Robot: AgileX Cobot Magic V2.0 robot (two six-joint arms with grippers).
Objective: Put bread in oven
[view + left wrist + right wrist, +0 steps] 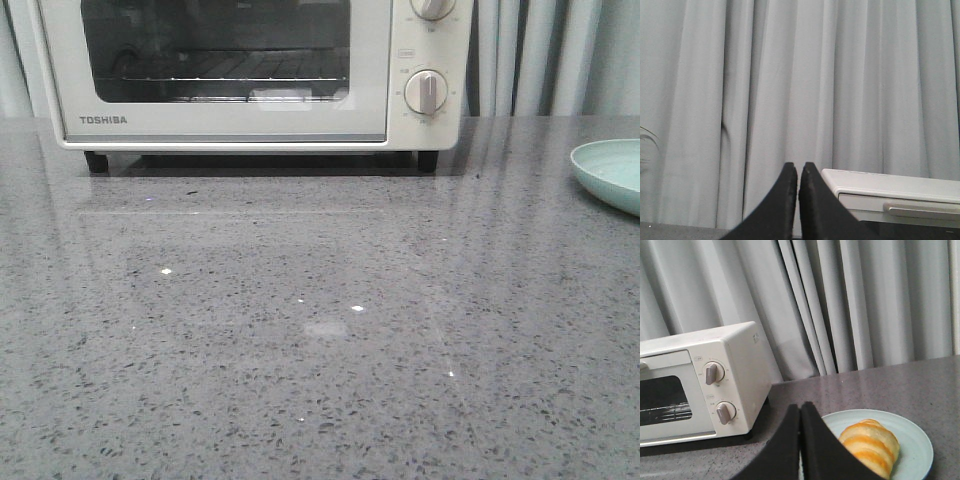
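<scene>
The oven (250, 75) stands at the back of the grey speckled counter (320, 330), in front of a pale curtain (790, 85). Its glass door is closed, and a wire rack is visible behind the window. Two round knobs (428, 92) sit on its right side. The bread (871, 444) lies on a light green plate (912, 460), which rests on the counter to the right of the oven and well apart from it; in the front view only the edge of this plate shows. The left gripper (798, 172) has its two black fingers (785, 200) pressed together and they hold nothing. The right gripper (800, 410) is the same, with fingers (815, 445) closed and empty, just beside the bread in the wrist view.
</scene>
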